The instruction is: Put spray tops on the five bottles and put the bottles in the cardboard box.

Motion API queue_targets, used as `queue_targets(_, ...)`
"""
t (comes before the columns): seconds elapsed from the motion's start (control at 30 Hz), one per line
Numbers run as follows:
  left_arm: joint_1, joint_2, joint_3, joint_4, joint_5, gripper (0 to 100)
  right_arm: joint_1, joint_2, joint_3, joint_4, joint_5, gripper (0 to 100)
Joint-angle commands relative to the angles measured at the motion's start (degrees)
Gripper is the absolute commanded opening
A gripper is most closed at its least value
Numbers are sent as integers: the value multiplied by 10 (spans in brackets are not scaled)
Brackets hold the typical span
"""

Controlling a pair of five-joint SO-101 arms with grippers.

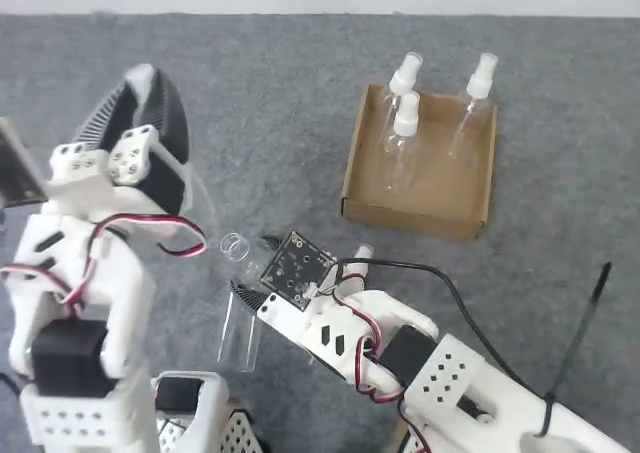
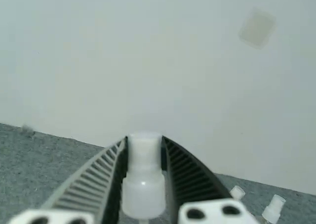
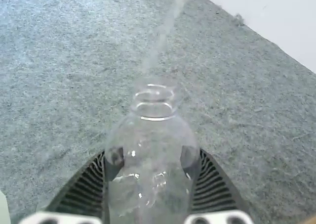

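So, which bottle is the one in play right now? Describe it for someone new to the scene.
Start at the cardboard box, where three capped bottles lie. Nearer the arms, the right gripper clamps a clear bottle. Unlike those in the box, its neck is open, with no white spray top.

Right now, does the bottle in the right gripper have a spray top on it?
No, the bottle in the right gripper shows an open, bare neck with nothing on it.
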Motion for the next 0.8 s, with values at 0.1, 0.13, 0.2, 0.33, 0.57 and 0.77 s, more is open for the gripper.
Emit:
queue_targets(0.1,-4,1,-26,-18,-4,19,-4,2,-4,1,-9,6)
queue_targets(0.13,-4,1,-25,-18,-4,19,-4,2,-4,1,-9,6)
queue_targets(0.2,-4,1,-16,-19,-4,19,-4,2,-4,1,-9,6)
queue_targets(0.33,-3,-2,13,-54,-3,19,-4,2,-4,1,-9,6)
queue_targets(0.57,38,-3,35,-52,-3,19,-4,2,-4,1,-9,6)
queue_targets(0.77,51,-3,37,-18,-4,19,-3,2,-4,1,-9,6)
